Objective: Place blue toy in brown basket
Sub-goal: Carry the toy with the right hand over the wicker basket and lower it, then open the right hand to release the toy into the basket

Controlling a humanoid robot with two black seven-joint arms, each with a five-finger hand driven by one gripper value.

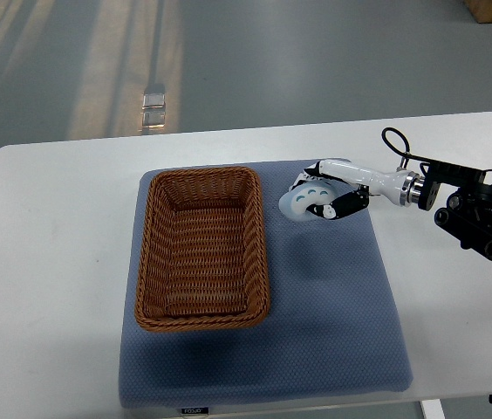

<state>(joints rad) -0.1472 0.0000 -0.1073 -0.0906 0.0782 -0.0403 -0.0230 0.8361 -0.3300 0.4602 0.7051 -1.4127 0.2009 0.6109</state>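
Observation:
A pale blue toy with small marks on it is just right of the brown wicker basket, near the basket's far right corner. My right hand, white with black joints, has its fingers curled around the toy. A faint shadow on the mat nearer to me suggests that the toy hangs a little above the mat. The basket has nothing in it. My left arm does not show.
The basket stands on a blue-grey mat that lies on a white table. My right forearm and its black wrist unit reach in over the table's right side. Grey floor lies beyond the far edge.

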